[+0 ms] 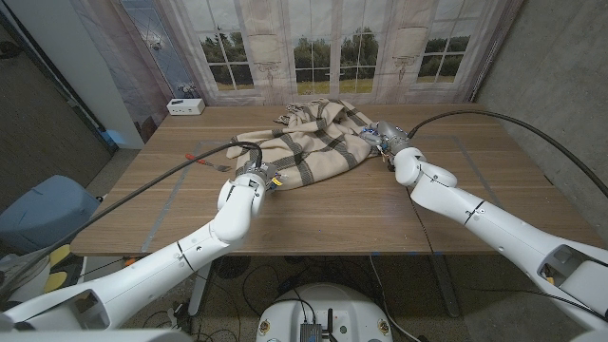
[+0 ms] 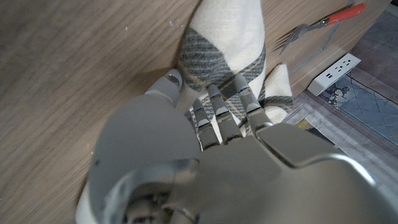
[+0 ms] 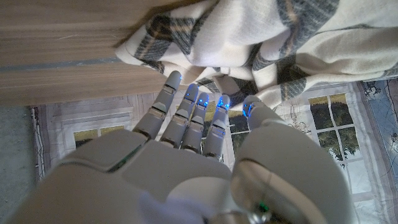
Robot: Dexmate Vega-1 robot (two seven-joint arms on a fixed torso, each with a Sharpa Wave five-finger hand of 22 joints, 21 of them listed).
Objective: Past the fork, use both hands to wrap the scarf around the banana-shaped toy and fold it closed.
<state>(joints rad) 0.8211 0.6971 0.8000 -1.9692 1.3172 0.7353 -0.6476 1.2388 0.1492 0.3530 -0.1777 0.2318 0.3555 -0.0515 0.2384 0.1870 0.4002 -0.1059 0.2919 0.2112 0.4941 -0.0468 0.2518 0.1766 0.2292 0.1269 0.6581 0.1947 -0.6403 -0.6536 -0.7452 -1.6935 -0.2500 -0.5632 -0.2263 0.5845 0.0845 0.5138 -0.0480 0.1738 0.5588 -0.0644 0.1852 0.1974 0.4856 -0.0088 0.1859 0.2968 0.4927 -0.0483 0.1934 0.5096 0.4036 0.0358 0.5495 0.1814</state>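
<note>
While the plaid scarf (image 1: 309, 142) lies heaped between both hands with the banana-shaped toy hidden somewhere under it, we look to be mid-wrap: the left hand (image 1: 255, 177) is closing on the near corner, and the right hand (image 1: 388, 138) reaches its fingers (image 3: 186, 112) into the far edge, though I cannot tell its grip. Next, probably, both draw the cloth over and fold it shut. Wooden table (image 1: 342, 214), curtained windows behind, fork (image 1: 211, 161) just beyond the left hand.

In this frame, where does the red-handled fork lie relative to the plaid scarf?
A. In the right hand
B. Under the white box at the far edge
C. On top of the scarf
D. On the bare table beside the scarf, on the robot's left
D: the fork lies on the bare wood just off the edge of the scarf, near the left hand.
</note>
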